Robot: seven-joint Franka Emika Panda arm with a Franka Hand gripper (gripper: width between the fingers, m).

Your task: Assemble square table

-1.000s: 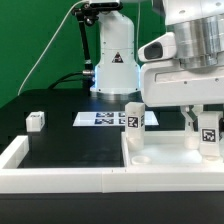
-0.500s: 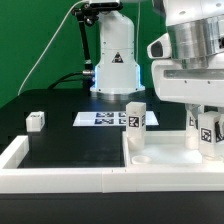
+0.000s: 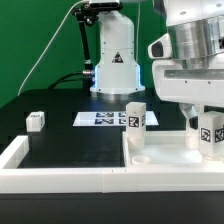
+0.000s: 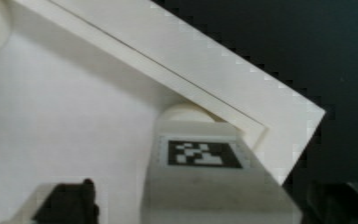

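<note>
Exterior view: white square plastic slab (image 3: 165,155) carries three upright short white tagged legs (image 3: 135,117); one more needed; claw (image 4: 197,203) gapes, gripping nothing.

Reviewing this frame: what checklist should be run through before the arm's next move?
1. Hand open, with a gap beside the tagged leg: ok.
2. Tagged leg upright on the tabletop: ok.
3. Tagged leg fully seated in its hole: cannot tell.
4. Second leg upright on the tabletop: ok.
5. Loose leg sits apart at the exterior view's left, nothing on it: ok.
</note>
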